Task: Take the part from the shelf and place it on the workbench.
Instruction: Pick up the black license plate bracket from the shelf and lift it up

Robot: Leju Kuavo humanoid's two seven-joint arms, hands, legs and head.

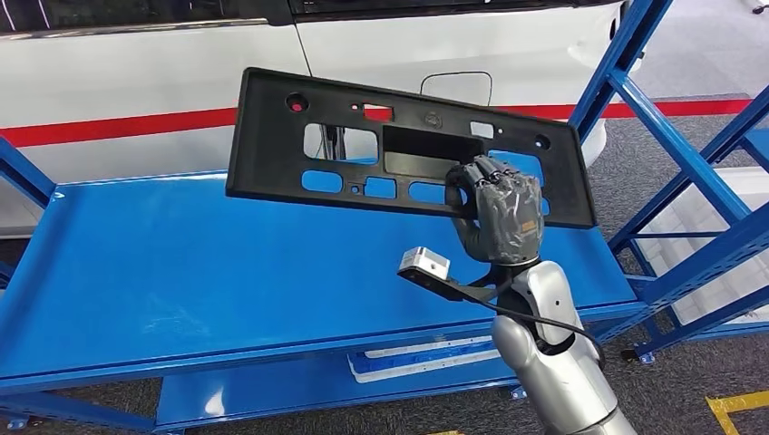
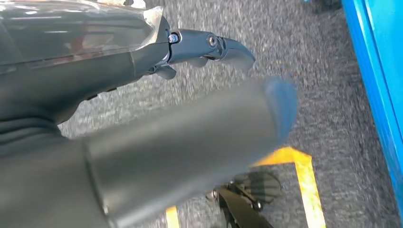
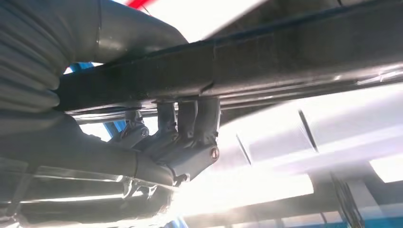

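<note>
no legible text, label or number — none on any surface

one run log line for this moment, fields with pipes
right hand: grips black panel at lower edge | panel: tilted, held above blue workbench, not set down | left hand: holds nothing, over grey floor
</note>
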